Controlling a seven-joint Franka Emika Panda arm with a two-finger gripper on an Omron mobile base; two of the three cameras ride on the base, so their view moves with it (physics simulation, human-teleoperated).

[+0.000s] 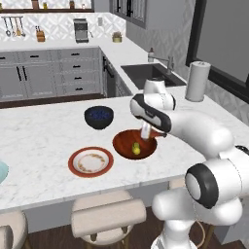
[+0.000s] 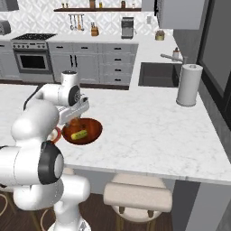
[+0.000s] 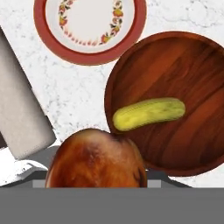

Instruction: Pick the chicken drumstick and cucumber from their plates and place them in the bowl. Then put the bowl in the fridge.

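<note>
The wide reddish-brown wooden bowl (image 3: 175,100) lies open from above; a yellow-green cucumber (image 3: 148,113) takes up its middle, leaving bare wood around it. A red-rimmed cream plate (image 1: 90,162) sits just beside the bowl, and a dark navy bowl (image 1: 98,117) stands near behind. Bare white marble counter (image 2: 149,122) stretches toward the upright paper-towel roll (image 2: 188,85).

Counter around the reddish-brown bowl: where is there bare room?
Bare marble runs from the bowl toward the paper towel roll and sink. Crowded on the other side: red-rimmed plate and navy bowl.
</note>
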